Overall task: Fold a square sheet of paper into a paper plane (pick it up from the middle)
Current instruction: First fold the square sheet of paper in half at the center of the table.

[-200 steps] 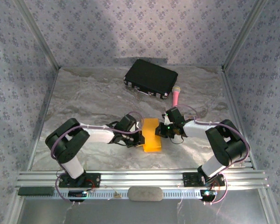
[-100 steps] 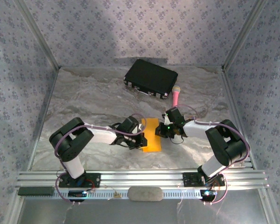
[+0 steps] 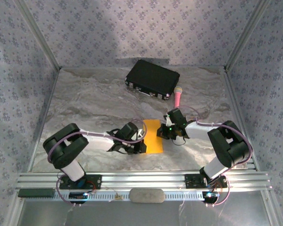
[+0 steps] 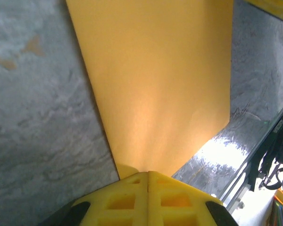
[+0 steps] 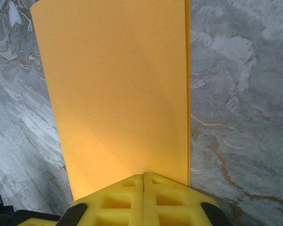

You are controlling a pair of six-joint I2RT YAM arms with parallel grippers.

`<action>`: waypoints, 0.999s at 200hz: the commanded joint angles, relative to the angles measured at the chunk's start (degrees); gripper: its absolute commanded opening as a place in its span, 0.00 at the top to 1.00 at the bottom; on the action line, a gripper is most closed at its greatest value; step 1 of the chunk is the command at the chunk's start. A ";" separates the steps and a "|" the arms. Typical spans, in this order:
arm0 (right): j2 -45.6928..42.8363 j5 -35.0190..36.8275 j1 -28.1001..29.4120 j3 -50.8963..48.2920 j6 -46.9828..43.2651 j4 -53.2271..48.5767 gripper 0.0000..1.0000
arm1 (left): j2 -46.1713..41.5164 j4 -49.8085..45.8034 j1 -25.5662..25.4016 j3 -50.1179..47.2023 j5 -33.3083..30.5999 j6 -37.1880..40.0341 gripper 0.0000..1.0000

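Presently the left gripper (image 3: 142, 145) and the right gripper (image 3: 163, 132), both pressed together, touch opposite edges of the folded square sheet of paper (image 3: 154, 138).

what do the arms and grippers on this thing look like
The left arm and right arm match: bulky black joint housings linked by smooth white segments, with purple cables looped along them. A small green light glows at the right wrist. The left gripper and right gripper have yellow plastic fingers moulded with square recesses.
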 commanded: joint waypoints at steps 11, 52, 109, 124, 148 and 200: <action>1.85 4.47 -0.90 -2.50 0.35 -6.04 1.00 | -0.50 -10.66 -3.20 -1.14 -2.80 2.32 1.00; 1.83 4.25 -0.82 -2.52 0.29 -5.79 1.00 | -3.64 -12.42 -3.94 -1.14 -5.18 2.76 1.00; 1.83 4.03 -0.77 -2.33 0.17 -5.92 1.00 | -10.37 -12.82 -3.85 1.83 -6.80 3.26 1.00; 1.85 3.94 -0.85 -2.07 0.09 -6.07 1.00 | -10.51 -9.56 -3.24 2.19 -6.15 1.90 1.00; 2.09 3.94 -0.84 -1.98 0.09 -6.14 1.00 | -7.84 -4.79 0.53 3.28 -3.70 -0.11 1.00; 2.03 3.90 -0.61 -1.83 0.35 -5.91 1.00 | 2.29 -0.74 5.10 10.18 1.21 -0.13 1.00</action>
